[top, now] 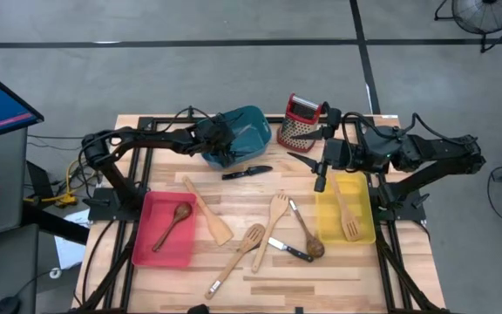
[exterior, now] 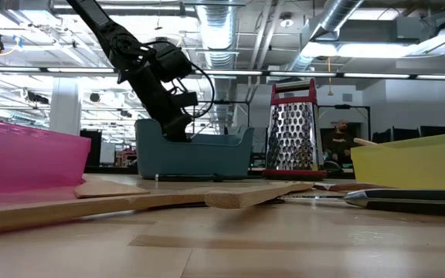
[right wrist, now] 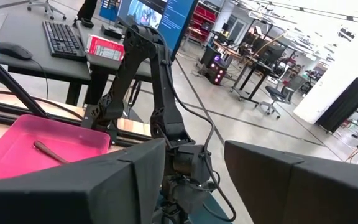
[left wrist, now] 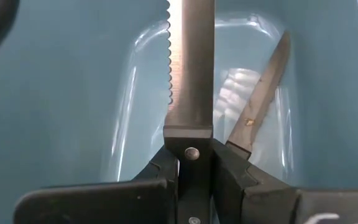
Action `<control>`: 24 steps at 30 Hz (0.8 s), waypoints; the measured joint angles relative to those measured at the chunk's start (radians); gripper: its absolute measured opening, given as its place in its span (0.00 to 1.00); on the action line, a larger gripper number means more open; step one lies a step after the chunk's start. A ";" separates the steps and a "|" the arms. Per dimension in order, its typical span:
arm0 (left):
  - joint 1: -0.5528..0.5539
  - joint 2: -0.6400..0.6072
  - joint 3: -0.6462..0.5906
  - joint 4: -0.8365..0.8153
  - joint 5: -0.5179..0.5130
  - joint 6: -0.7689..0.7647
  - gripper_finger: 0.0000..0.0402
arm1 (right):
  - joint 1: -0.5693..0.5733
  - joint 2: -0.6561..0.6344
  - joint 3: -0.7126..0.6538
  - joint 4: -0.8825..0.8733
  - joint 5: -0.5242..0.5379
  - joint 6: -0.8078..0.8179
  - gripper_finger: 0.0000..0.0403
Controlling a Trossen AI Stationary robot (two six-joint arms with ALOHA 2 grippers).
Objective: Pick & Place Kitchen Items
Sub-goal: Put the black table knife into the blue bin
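The left gripper (left wrist: pixel 194 180), closed on the handle of a stiff serrated knife (left wrist: pixel 191 68), holds it safely away from the blade.

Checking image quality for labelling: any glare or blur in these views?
Left wrist view: glare patches on the teal bin floor beside the serrated knife. Low view: the near wooden spatula is soft and blurred. Right wrist view: own fingers out of focus.

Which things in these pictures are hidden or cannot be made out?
- Teal bin contents: high view, left arm covers them.
- Serrated knife handle: left wrist view, hidden between left pincer fingers.
- Second knife handle: same view, behind a finger.
- Yellow bin contents: low view, wall hides them.
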 joint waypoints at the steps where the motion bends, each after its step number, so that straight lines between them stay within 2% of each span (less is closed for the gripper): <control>1: -0.001 0.000 0.000 0.000 0.000 0.011 0.09 | 0.000 0.000 0.000 -0.001 0.000 0.000 0.44; 14: -0.001 0.000 0.000 0.000 -0.004 0.020 0.13 | 0.003 0.000 0.000 -0.037 -0.002 0.034 0.44; 24: -0.001 0.000 0.000 0.001 0.021 0.020 0.27 | 0.003 0.000 0.000 -0.037 -0.002 0.034 0.45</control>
